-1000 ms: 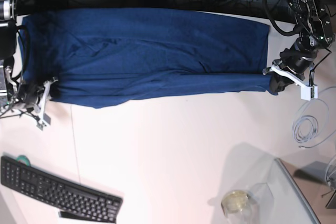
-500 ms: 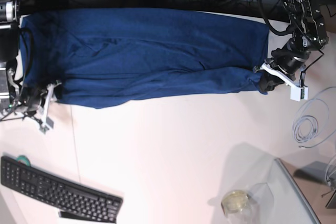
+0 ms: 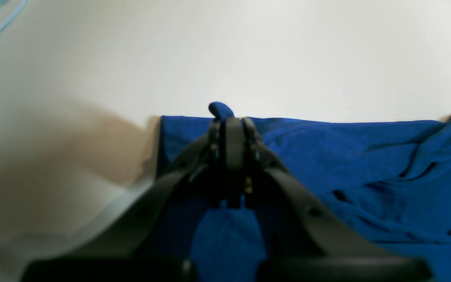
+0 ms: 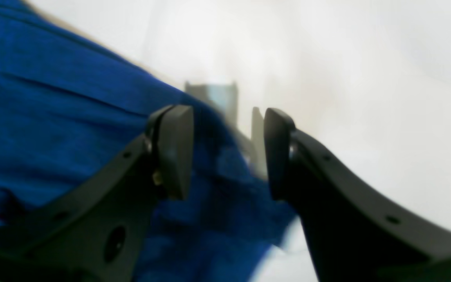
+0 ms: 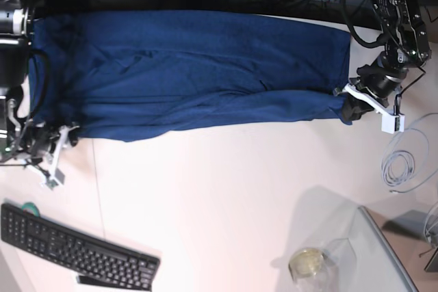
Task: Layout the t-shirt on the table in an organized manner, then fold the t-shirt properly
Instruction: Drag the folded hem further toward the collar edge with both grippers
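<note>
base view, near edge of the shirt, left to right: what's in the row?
Right gripper, open → t-shirt spread across the table → left gripper, shut on the shirt's corner → coiled cable.

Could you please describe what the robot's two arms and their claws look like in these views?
Both arms are black, jointed and draped with loose black cables. In the base view, each ends in a claw with white outer parts: the left claw and the right claw. The wrist views show the fingers as matte black curved bars with small round holes and flat rectangular pads at the tips. No markings are legible.
</note>
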### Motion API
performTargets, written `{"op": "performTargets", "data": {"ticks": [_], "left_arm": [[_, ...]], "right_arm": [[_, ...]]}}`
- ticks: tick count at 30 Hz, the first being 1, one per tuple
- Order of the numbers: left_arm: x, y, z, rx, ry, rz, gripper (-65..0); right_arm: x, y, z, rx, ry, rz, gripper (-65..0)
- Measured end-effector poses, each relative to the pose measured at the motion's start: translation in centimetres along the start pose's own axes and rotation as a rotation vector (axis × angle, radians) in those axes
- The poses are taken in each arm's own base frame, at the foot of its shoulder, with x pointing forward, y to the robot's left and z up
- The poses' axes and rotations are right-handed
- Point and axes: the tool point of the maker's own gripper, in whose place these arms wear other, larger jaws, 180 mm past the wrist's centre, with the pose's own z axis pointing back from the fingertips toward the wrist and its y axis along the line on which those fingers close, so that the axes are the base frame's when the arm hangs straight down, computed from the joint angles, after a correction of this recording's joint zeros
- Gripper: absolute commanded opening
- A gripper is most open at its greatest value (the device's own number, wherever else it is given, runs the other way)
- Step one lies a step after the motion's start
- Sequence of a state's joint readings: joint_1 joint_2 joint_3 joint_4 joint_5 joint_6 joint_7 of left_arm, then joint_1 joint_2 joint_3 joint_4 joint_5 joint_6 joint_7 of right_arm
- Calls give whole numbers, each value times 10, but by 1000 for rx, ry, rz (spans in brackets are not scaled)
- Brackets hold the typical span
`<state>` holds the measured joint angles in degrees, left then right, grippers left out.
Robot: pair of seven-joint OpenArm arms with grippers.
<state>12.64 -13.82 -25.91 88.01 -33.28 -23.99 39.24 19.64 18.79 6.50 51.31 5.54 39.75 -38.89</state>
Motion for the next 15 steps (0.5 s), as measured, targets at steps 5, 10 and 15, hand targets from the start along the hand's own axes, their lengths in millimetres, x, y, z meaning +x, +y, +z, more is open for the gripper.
{"op": "performTargets", "data": {"ticks": [5, 10, 15], "left_arm": [[6, 2, -2, 5, -8, -1, -650], [4, -1, -3, -1, -7, 3, -650], [-3, 3, -5, 2, 10, 21, -650]], "right_arm": [[-9, 8, -11, 34, 30, -32, -368], [-16, 16, -23, 70, 4, -73, -372], [-16, 18, -24, 75, -12, -83, -513]]}}
